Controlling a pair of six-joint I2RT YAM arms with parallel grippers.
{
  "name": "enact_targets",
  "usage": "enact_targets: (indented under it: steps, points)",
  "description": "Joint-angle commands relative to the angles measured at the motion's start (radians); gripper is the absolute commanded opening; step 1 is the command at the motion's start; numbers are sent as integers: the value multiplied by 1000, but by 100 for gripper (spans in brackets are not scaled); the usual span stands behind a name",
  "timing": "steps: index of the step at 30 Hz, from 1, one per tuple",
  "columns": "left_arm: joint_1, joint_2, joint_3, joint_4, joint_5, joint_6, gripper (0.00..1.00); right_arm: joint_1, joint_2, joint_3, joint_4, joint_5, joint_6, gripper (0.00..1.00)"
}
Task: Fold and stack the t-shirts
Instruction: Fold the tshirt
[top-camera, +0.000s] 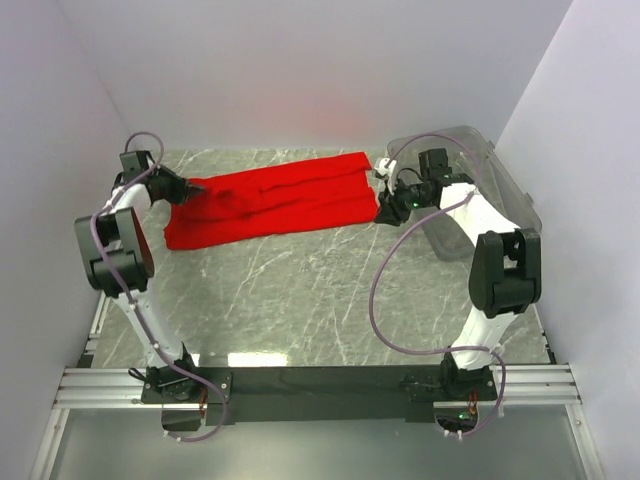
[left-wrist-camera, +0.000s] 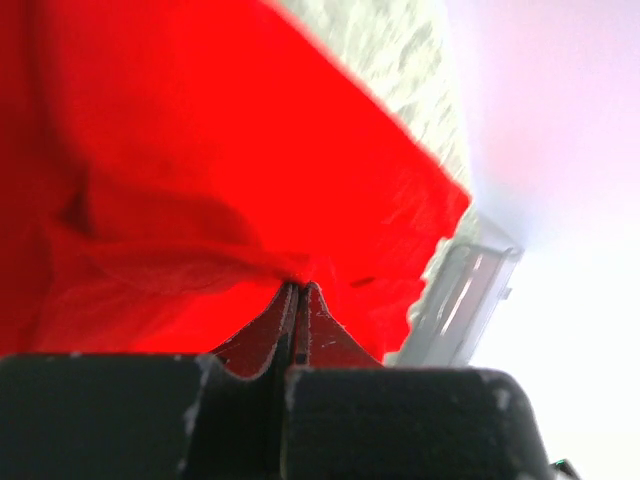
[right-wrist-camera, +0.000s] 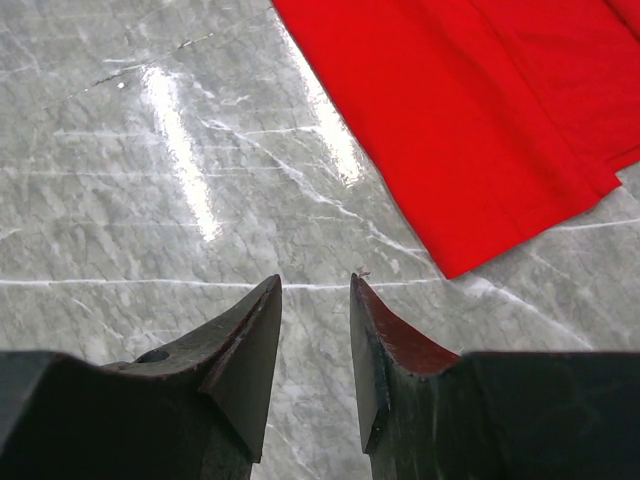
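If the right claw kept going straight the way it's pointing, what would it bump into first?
Most likely the bare marble table, just beside the red t-shirt's corner. The right gripper, open, seems tilted down, but depth is unclear.

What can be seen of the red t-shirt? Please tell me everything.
The red t-shirt is plain, bright red soft cloth with no print. It is folded into a long band with creases along its length and lies flat across the far part of the grey marble table. The left tool is shut on its left end, where the cloth bunches. The right tool stands open over bare table near its right corner, not touching it. The clear bin is just beyond that end.
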Motion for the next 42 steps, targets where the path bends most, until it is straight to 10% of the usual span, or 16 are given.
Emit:
enact_targets:
  steps: [1, 17, 21, 26, 42]
  points:
    - [1, 80, 159, 5, 55, -25, 1, -16, -72, -19, 2, -16, -1, 41]
    - [4, 269, 354, 51, 102, -42, 3, -22, -56, 4, -11, -20, -6, 40]
    - [5, 272, 397, 7, 57, -15, 42, -22, -57, -2, -11, -21, -6, 40]
    - [21, 194, 425, -19, -43, 79, 54, -22, -60, -5, -21, -24, -9, 40]
    - [-21, 85, 267, -205, -141, 286, 50, -22, -48, 7, -34, -36, -17, 40]
